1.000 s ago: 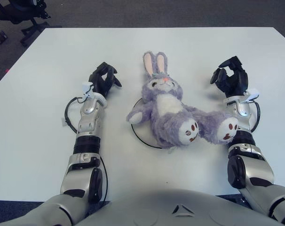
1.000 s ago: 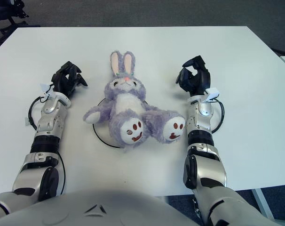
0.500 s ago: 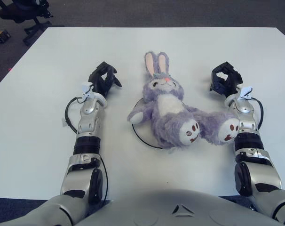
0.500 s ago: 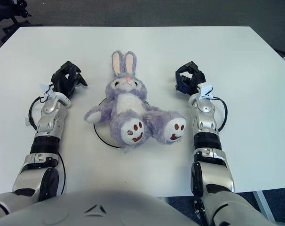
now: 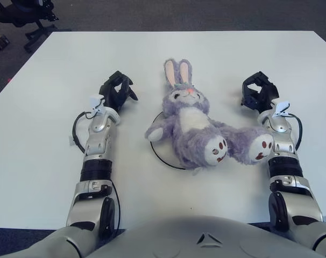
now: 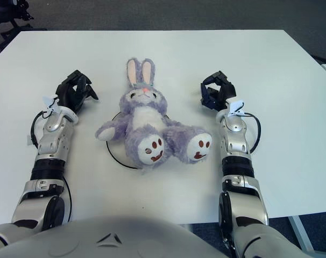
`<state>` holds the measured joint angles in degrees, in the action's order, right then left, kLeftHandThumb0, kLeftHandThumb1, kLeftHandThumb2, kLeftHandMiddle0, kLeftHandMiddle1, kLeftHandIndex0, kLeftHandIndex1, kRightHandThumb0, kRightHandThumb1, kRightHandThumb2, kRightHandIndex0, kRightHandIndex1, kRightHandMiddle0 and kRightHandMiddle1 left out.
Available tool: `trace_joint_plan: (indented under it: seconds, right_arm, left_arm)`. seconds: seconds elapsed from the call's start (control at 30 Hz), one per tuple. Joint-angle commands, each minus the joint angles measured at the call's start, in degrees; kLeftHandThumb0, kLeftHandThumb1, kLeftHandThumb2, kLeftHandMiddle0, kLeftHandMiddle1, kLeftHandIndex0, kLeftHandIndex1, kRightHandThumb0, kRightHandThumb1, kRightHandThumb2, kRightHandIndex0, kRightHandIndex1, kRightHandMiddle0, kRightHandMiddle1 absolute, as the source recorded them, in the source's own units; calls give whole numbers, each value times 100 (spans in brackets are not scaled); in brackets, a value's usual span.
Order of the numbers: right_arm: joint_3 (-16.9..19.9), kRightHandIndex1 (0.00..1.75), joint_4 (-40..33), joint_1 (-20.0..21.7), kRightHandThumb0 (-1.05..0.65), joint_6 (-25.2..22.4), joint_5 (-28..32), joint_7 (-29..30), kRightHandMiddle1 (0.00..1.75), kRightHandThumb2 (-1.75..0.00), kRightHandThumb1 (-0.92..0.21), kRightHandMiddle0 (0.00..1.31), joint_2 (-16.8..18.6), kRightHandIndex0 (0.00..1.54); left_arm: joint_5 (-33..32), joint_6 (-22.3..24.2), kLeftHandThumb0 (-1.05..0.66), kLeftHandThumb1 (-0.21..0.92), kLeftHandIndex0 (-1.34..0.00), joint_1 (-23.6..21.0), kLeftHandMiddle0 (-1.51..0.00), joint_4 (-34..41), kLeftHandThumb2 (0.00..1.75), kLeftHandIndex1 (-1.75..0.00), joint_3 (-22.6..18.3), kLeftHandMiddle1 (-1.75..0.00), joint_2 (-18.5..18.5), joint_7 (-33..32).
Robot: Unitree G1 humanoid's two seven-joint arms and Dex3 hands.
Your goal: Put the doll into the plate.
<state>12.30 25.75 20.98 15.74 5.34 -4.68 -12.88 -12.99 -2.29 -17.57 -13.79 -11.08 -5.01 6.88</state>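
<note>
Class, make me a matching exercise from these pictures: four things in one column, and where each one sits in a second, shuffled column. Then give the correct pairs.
Things:
1. purple plush rabbit doll
2. white plate with a dark rim
3. left hand
4. right hand

Places:
A. left of the doll, holding nothing
B. lying on its back mid-table
C. right of the doll's head, holding nothing
D. mostly hidden under the doll

Pairs: 1-B, 2-D, 3-A, 4-C

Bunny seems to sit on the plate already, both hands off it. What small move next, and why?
Probably none beyond resting: the doll covers the plate, and the left robot hand and right robot hand sit apart from it, holding nothing.
</note>
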Motion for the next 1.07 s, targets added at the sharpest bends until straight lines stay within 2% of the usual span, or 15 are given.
trace_joint_plan:
  seconds: [0.0,1.03]
  right_arm:
    - [63,175,-107,-108,-38,134,101,1,175,-83,-68,35,50,95]
    - [55,175,-262,-189,-37,73,118,22,175,-79,-71,33,44,95]
  left_arm:
    - [-30,30,-22,92,-70,59,-95,59,30,-175,4,-175,-39,79]
    - [-29,-80,-21,92,-68,58,-92,31,29,-175,1,-175,-13,157]
